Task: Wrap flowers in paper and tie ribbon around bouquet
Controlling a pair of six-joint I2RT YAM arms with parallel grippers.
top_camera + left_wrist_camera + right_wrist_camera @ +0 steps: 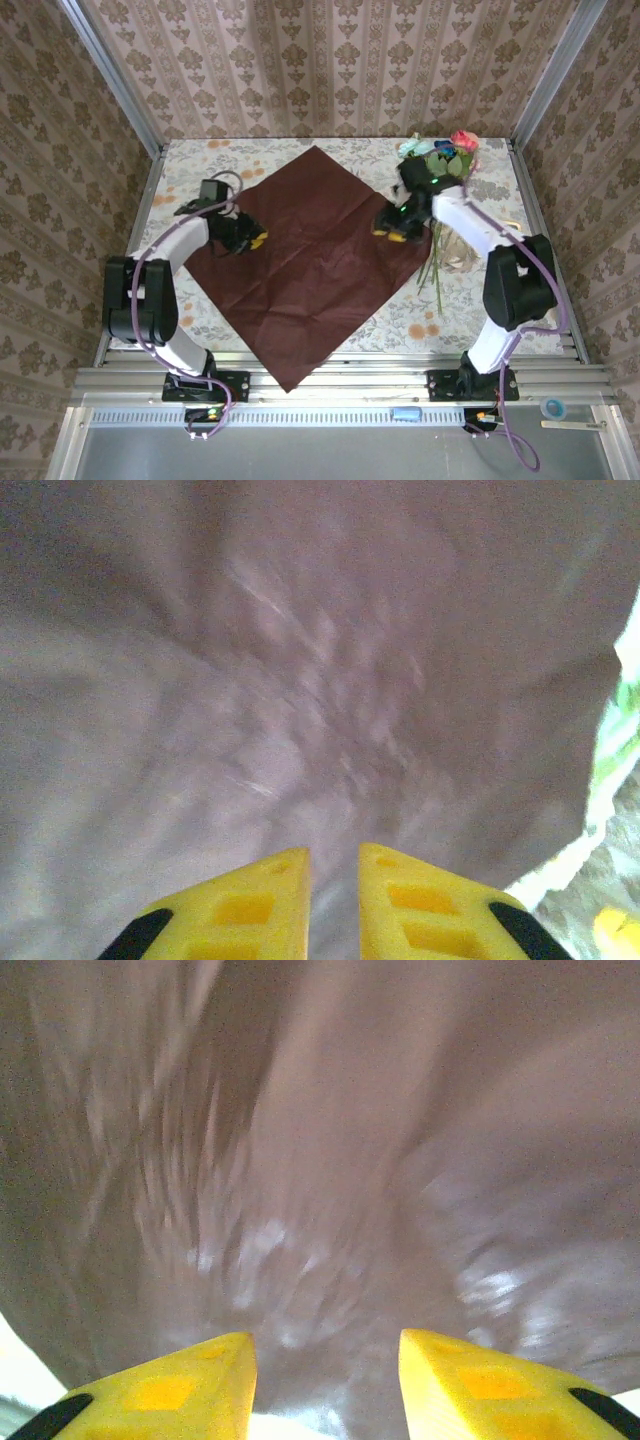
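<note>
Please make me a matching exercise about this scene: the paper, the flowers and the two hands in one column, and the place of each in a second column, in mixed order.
Things:
1. paper
2. flowers
3. left hand
4. right hand

Places:
A. at the right corner of the paper
B. at the far right corner of the table
C. spread flat in the middle of the table
D. at the left corner of the paper

Pairs: 1-C, 2-B, 3-D, 4-A

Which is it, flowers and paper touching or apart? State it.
Cannot tell. In the top view the stems of the flowers run close by the right corner of the paper, but the right arm covers part of that edge.
</note>
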